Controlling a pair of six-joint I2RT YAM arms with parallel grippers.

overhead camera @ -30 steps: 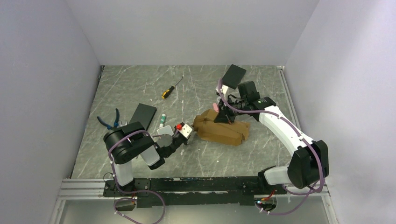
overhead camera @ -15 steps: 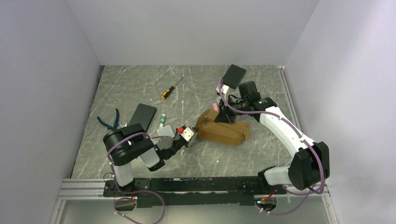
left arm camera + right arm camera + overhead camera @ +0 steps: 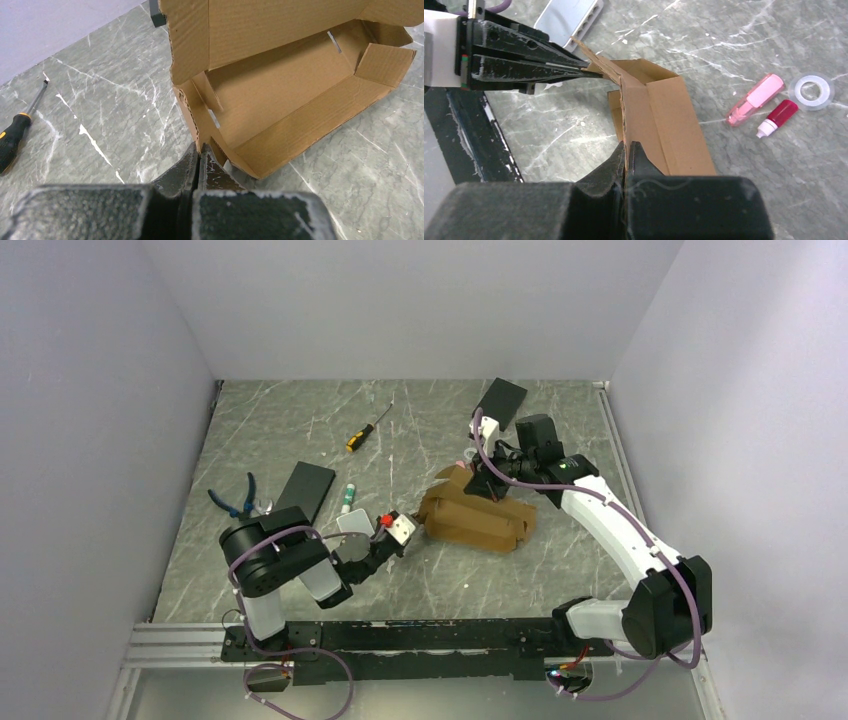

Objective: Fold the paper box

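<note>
Left fingers (image 3: 181,170): pinching tight on paper box (image 3: 478,523) corner flap.
Right fingers (image 3: 610,164): clamping paper box far wall.
Bench (image 3: 290,430): carrying paper box.

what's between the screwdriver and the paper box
Nothing: bare marbled table between the screwdriver and the paper box, seen in the top external and left wrist views.

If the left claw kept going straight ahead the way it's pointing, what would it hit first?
The box: the shut left gripper pinches its near corner, so going on would probably just shove that wall inward.
</note>
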